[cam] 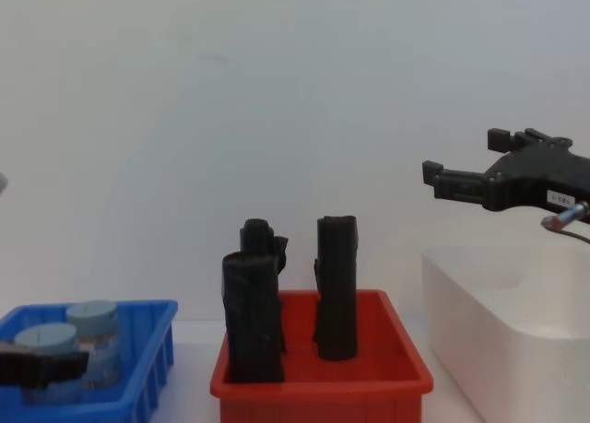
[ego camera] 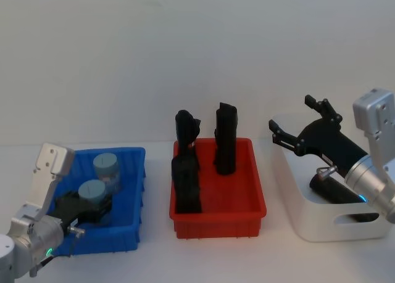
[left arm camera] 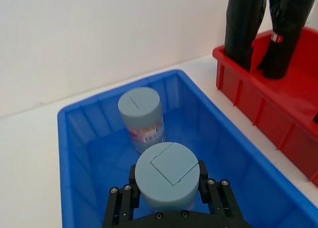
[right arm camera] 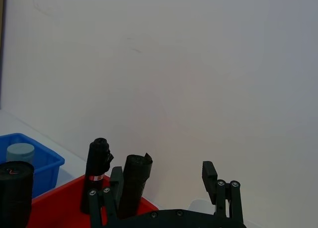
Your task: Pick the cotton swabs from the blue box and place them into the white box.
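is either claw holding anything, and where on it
The left claw grips the nearer cotton swab tub by its sides below the lid; the right claw is open and empty.

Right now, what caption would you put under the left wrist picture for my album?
Left gripper clasps the nearer cotton swab tub in the blue box, a second tub standing just beyond it.

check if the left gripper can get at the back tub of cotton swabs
Probably not yet: the left gripper is shut on the nearer tub, which blocks the back tub in the blue box; the right gripper hangs open over the white box.
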